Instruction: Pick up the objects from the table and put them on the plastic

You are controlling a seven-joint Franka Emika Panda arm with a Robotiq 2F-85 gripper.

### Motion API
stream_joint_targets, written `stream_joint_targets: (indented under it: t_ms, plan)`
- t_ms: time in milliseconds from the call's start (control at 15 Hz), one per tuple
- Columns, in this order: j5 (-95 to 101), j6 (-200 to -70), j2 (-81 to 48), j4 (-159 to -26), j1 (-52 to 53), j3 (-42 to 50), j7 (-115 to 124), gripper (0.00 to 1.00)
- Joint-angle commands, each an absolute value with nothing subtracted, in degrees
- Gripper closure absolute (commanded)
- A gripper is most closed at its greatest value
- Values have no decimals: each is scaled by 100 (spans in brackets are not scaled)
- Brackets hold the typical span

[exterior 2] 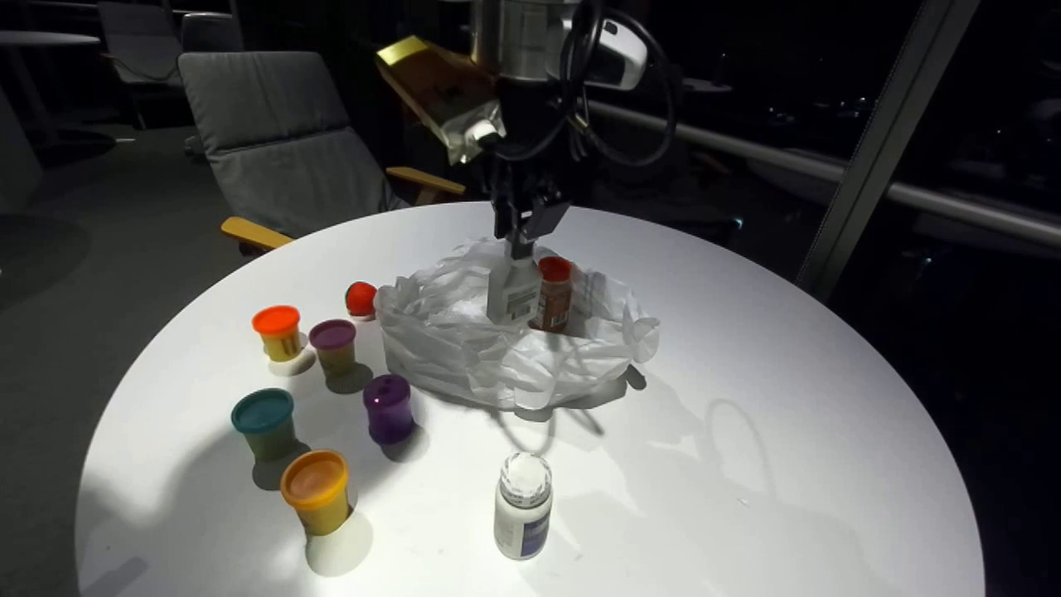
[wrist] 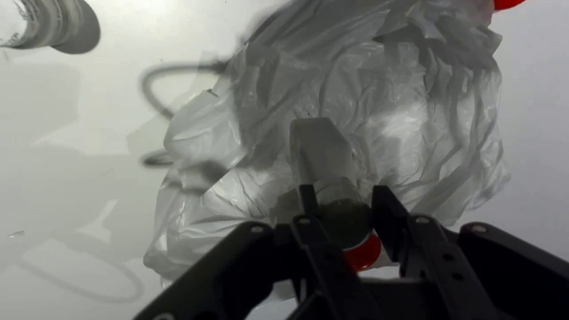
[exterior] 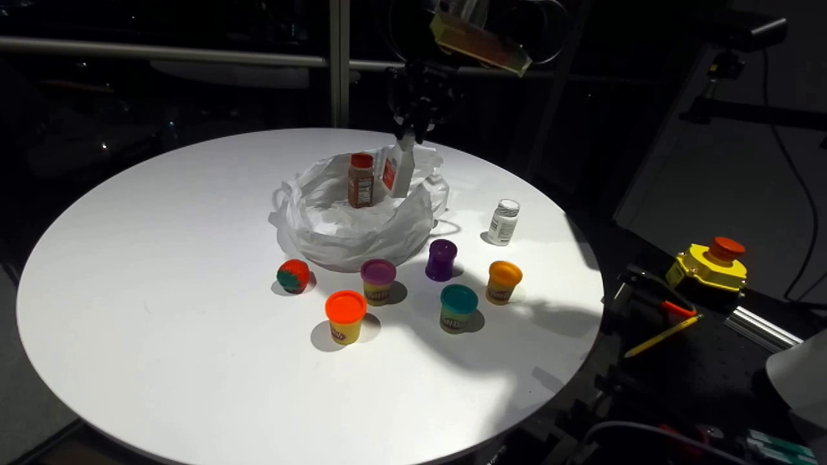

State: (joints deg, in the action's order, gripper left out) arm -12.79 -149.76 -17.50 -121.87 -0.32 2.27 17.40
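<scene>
Five small cups stand nearest me, spread from the red-lidded cup at six o'clock of the plastic bag round to the orange cup at four. A round white bottle stands at three. Inside the bag a red-capped bottle sits upright; beside it, between one and two, the claw grips a flat white bottle by its narrow top. It looks light, stiff and slippery, so the top seems the place to hold. An exterior view gives its red label; the wrist view, a blank side with fingers astride.
</scene>
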Motion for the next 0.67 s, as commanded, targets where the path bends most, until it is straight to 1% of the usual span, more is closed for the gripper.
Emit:
stream_joint_targets:
  t_ms: [0,400,600]
  plan:
    - [-1347,-14727,-2457,-11205,-124,293,1937,85]
    - [-1304,-14227,-3168,-10385,-239,519,2201,85]
    - [-1515,-14029,-3400,-10215,-440,424,2121,85]
